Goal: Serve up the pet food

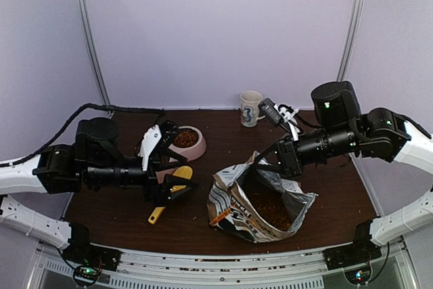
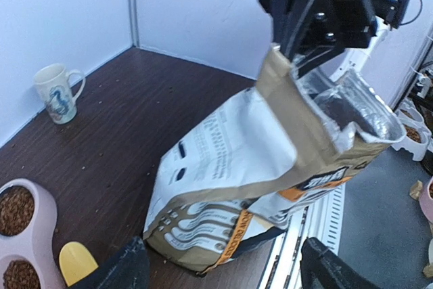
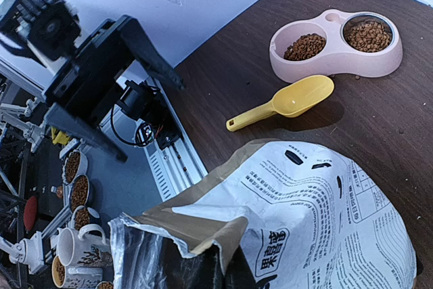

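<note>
The pet food is dark reddish-brown kibble [image 1: 270, 208] inside the open tan-and-white bag [image 1: 260, 201], which stands tilted on the table. More kibble fills both cups of the pink double bowl [image 3: 335, 62]. My right gripper [image 2: 292, 51] is shut on the bag's torn top flap and holds the mouth open. My left gripper [image 2: 226, 277] is wide open and empty. It hovers left of the bag, high above the yellow scoop [image 1: 170, 191], which lies on the table. In the right wrist view the scoop [image 3: 291, 98] is empty.
A printed mug [image 1: 250, 108] stands at the back wall. The pink bowl [image 1: 197, 147] sits behind the left gripper. The table's front edge with its metal rail [image 1: 223, 262] runs just in front of the bag.
</note>
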